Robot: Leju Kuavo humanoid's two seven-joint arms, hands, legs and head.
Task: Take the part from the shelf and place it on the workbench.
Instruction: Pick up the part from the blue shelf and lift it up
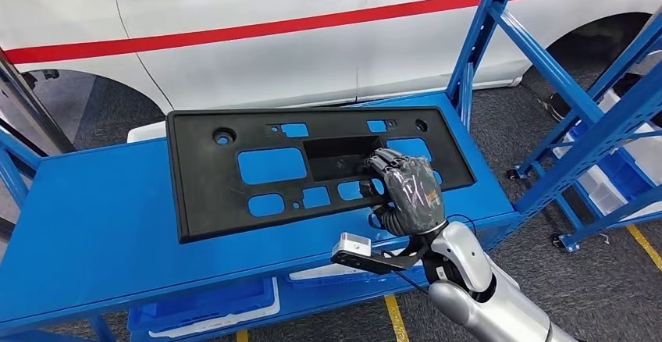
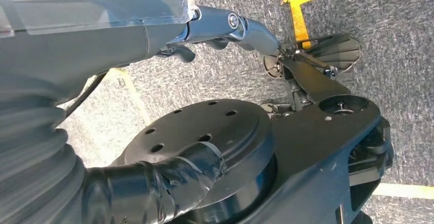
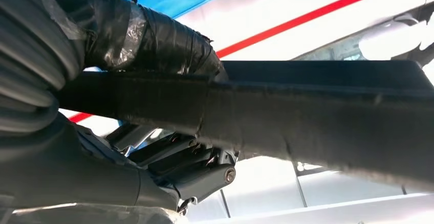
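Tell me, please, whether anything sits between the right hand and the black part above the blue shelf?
Nothing visible does. The right hand is already on the black part at its near edge, fingers over the top; the right wrist view shows the thumb on one face of that edge and the fingers on the other.

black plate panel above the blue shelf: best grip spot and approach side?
Judging by its pose, grip the near long edge of the black panel, coming from the robot's side. It is flat, held tilted above the blue shelf, so only edges and cutouts offer purchase. The right hand already grips that edge, thumb on one face and fingers on the other, near the central recess.
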